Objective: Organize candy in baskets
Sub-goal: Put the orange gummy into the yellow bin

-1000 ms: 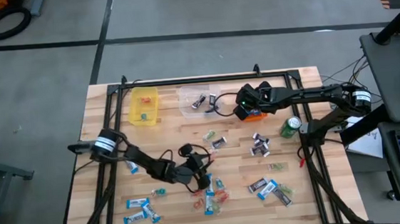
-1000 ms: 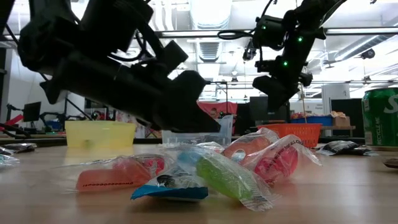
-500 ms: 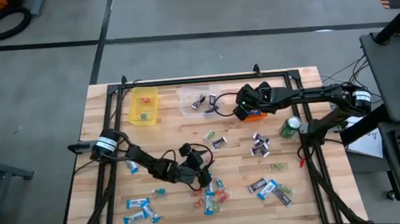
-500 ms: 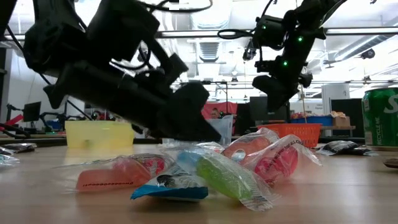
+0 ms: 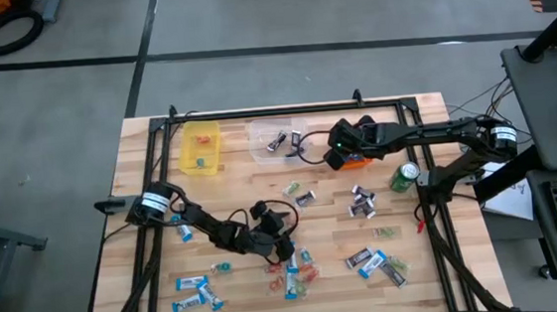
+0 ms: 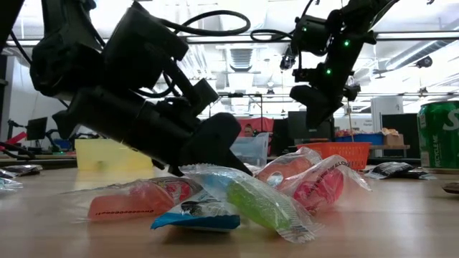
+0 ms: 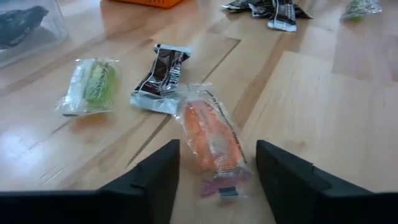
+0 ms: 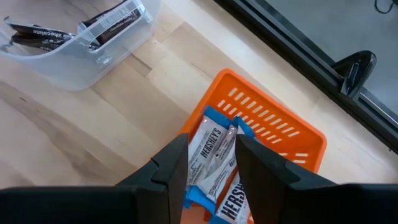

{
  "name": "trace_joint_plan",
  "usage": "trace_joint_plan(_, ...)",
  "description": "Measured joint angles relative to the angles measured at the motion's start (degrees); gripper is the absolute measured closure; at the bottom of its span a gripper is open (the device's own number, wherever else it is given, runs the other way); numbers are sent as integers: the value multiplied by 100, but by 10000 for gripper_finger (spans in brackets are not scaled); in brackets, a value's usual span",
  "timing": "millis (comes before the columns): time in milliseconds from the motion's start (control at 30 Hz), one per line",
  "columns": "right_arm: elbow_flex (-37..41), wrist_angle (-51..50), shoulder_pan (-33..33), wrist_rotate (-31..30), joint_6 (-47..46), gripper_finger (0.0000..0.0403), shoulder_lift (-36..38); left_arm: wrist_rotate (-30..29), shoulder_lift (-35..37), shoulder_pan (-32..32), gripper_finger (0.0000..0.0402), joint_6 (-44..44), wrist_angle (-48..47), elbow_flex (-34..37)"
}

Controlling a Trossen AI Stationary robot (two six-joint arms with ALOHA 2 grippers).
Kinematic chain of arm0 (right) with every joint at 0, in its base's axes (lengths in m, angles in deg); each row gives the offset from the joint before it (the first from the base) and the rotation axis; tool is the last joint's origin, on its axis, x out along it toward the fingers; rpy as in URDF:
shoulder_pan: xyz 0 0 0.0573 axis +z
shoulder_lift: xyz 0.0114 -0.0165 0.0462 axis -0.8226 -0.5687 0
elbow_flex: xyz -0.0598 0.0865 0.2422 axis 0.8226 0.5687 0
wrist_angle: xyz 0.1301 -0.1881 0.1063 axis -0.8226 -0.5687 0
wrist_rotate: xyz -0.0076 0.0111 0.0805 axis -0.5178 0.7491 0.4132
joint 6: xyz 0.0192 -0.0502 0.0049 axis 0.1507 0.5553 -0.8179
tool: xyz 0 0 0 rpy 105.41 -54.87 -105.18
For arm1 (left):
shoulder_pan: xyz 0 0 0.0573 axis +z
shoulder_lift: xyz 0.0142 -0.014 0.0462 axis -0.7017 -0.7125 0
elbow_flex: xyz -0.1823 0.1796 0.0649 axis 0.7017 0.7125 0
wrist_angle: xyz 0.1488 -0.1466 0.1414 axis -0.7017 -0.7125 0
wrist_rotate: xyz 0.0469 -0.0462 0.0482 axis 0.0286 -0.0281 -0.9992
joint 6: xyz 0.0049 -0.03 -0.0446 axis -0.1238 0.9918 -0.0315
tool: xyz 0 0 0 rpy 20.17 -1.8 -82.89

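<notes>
While the high view lays out the whole wooden surface [image 5: 151, 186], only the left wrist view shows that the left gripper [image 7: 217, 180] has its fingers [image 7: 158, 180] spread open either side of an orange candy [image 7: 208, 140] in a clear wrapper, without touching it. That candy lies flat, its long axis running away from the camera between the fingers. Just beyond it lie a dark brown wrapped piece [image 7: 163, 74] and a green candy [image 7: 93, 84], both pointing roughly the same way.

In the high view the left gripper [image 5: 284, 250] is low over the table behind the cluster of small sweets near the middle of the front edge. The low view shows it tilted down behind a pile of red, green and blue wrapped pieces [image 6: 237, 197].

The right gripper [image 5: 336, 151] hovers over the orange basket [image 5: 358, 160] near the back edge. The right wrist view shows what the others hide: nothing held between its part-open fingers [image 8: 171, 165], which point into the orange basket, which holds blue-and-white Hershey's bars.

The clear basket [image 5: 272, 140] holds dark wrapped pieces [image 8: 109, 22]; the yellow basket [image 5: 201, 147] holds a few small pieces. More blue-and-white bars [image 5: 194, 287] lie near the front left corner, and a green can [image 5: 405, 176] stands near the right edge.
</notes>
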Motion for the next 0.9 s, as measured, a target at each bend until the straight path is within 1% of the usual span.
trace_joint_plan(300, 2, -2, 13, 29, 4, 277, 0, 123, 94, -15, 314, 27, -107, 3)
trace_joint_plan(433, 2, -2, 13, 29, 4, 277, 0, 363, 329, -77, 339, -128, -306, 13)
trace_joint_plan(533, 2, -3, 13, 29, 3, 277, 0, 439, 710, -118, 352, -249, -689, 11)
trace_joint_plan(633, 2, -2, 13, 31, 4, 277, 0, 432, 1227, -138, 360, -264, -1422, 11)
trace_joint_plan(767, 7, -4, 26, 35, -3, 277, 0, 358, 2151, -138, 362, -256, -2815, 11)
trace_joint_plan(800, 7, -3, 37, 34, -12, 277, 0, 249, 2399, -136, 362, -230, -3245, 11)
trace_joint_plan(900, 7, 0, 52, 41, -14, 277, 0, -321, 3146, -137, 362, -128, -4566, 11)
